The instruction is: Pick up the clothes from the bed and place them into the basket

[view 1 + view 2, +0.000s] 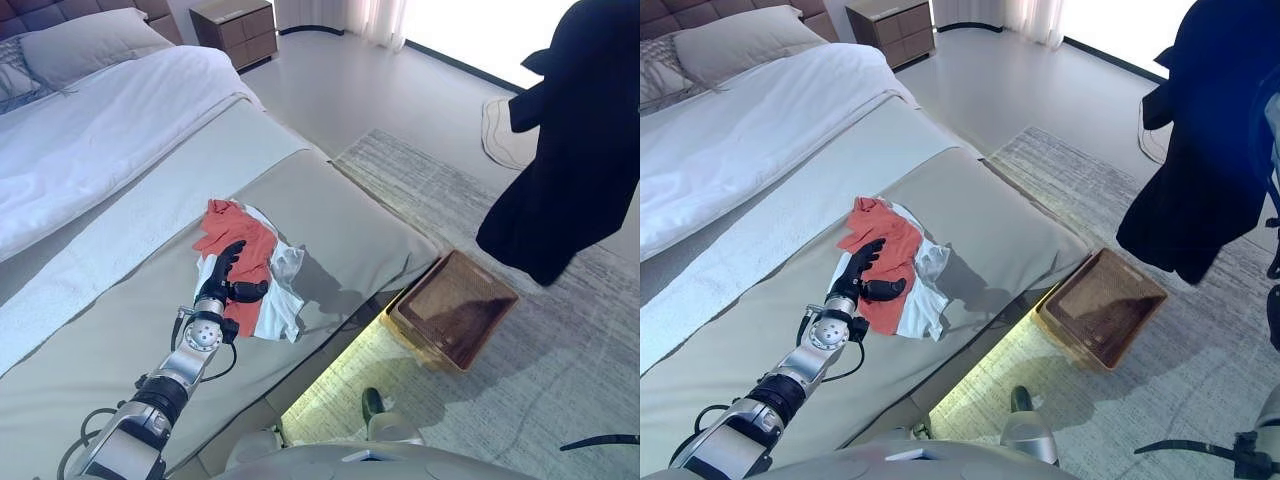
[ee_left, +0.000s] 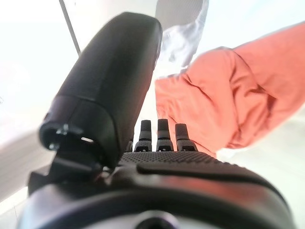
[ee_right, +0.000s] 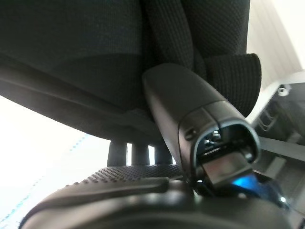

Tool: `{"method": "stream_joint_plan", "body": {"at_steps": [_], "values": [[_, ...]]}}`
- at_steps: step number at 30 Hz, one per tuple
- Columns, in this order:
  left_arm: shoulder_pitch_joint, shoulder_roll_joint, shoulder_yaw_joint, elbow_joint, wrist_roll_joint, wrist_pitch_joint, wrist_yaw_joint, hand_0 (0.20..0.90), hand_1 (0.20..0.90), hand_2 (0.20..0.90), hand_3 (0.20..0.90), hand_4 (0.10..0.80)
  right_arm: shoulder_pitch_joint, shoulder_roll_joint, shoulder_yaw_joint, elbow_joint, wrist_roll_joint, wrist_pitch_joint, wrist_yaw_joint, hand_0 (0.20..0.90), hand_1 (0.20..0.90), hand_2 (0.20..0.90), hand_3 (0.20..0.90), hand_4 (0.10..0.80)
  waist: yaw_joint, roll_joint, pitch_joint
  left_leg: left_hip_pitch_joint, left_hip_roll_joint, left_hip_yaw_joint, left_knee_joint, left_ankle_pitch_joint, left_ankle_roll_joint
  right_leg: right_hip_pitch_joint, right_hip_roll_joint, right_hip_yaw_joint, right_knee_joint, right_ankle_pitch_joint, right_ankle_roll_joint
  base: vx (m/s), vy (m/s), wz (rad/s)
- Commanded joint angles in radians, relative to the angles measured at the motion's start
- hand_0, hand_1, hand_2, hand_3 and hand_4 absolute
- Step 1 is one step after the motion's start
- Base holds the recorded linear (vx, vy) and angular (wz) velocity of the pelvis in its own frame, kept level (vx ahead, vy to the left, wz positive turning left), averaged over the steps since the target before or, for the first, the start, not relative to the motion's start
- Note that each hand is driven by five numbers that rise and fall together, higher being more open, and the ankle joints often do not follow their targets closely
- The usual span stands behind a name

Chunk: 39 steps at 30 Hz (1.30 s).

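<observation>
The left robot hand (image 1: 222, 272) hovers open above the orange garment (image 1: 243, 245) — not grasping it, the white cloth (image 1: 285, 300) beneath stays on the bed (image 1: 380, 235), far from the basket (image 1: 455, 308) — while the right robot hand (image 3: 143, 186) is clenched on a black garment (image 1: 575, 150).

Right hand (image 3: 190, 157) fills its own wrist view against black cloth (image 3: 95, 47), gripping it. The white garment (image 1: 280, 300) lies mostly under the orange one (image 1: 240, 240). Basket (image 1: 455, 310) is empty, only shadowy.
</observation>
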Motion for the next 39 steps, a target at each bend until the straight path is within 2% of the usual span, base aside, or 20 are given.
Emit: {"method": "stream_joint_plan", "body": {"at_steps": [1, 7, 13, 23, 29, 34, 39], "values": [[-0.053, 0.026, -0.015, 0.031, 0.036, -0.063, 0.013, 0.9, 0.9, 0.9, 0.9, 0.8, -0.04, -0.03, -0.008, -0.049, -0.086, -0.074, 0.038, 0.3, 0.3, 0.3, 0.2, 0.1, 0.021, -0.042, -0.132, 0.068, 0.032, -0.048, 0.007, -0.14, -0.037, -0.004, 0.02, -0.002, 0.024, -0.026, -0.007, 0.03, -0.032, -0.07], [-0.066, 0.006, -0.01, 0.033, 0.046, -0.058, 0.008, 0.9, 0.9, 0.9, 0.9, 0.8, 0.108, 0.036, -0.09, -0.014, -0.087, -0.111, 0.113, 0.3, 0.3, 0.3, 0.2, 0.1, 0.01, -0.034, -0.114, 0.069, 0.037, -0.035, 0.007, -0.14, -0.035, -0.016, 0.026, 0.01, 0.033, -0.028, -0.012, 0.009, -0.038, -0.03], [-0.068, 0.005, -0.015, 0.029, 0.057, -0.048, -0.001, 0.9, 0.9, 0.9, 0.9, 0.8, 0.211, 0.105, -0.129, 0.014, -0.096, -0.146, 0.134, 0.3, 0.3, 0.3, 0.2, 0.1, 0.008, -0.022, -0.097, 0.066, 0.039, -0.031, 0.007, -0.139, -0.035, -0.023, 0.025, 0.01, 0.035, -0.027, -0.015, 0.01, -0.051, -0.05], [-0.063, -0.001, -0.017, 0.003, 0.056, -0.044, -0.001, 0.9, 0.9, 0.9, 0.9, 0.8, 0.289, 0.172, -0.154, 0.004, -0.125, -0.162, 0.146, 0.3, 0.3, 0.3, 0.2, 0.1, 0.005, 0.004, -0.064, 0.054, 0.035, -0.038, 0.007, -0.135, -0.036, -0.036, 0.022, 0.007, 0.043, -0.032, -0.021, -0.008, -0.032, -0.01], [-0.066, -0.005, -0.021, -0.014, 0.056, -0.043, 0.005, 0.9, 0.9, 0.9, 0.9, 0.8, 0.348, 0.228, -0.153, 0.095, -0.134, -0.133, 0.166, 0.3, 0.3, 0.3, 0.2, 0.1, 0.011, 0.014, -0.052, 0.048, 0.037, -0.04, 0.007, -0.131, -0.037, -0.04, 0.019, 0.0, 0.042, -0.031, -0.024, -0.012, -0.02, 0.0], [-0.072, 0.0, -0.028, -0.023, 0.045, -0.049, 0.014, 0.9, 0.9, 0.9, 0.9, 0.8, 0.349, 0.254, -0.16, 0.257, -0.137, -0.166, 0.173, 0.3, 0.3, 0.3, 0.2, 0.1, 0.02, 0.03, -0.033, 0.043, 0.037, -0.042, 0.007, -0.128, -0.037, -0.046, 0.016, 0.001, 0.047, -0.032, -0.026, -0.027, -0.016, 0.04], [-0.074, 0.005, -0.036, -0.031, 0.028, -0.059, 0.015, 0.9, 0.9, 0.9, 0.9, 0.8, 0.354, 0.262, -0.165, 0.332, -0.137, -0.193, 0.19, 0.3, 0.3, 0.3, 0.2, 0.1, 0.026, 0.055, -0.015, 0.037, 0.033, -0.048, 0.007, -0.123, -0.038, -0.051, 0.011, -0.001, 0.05, -0.033, -0.029, -0.041, 0.008, 0.02]]}}
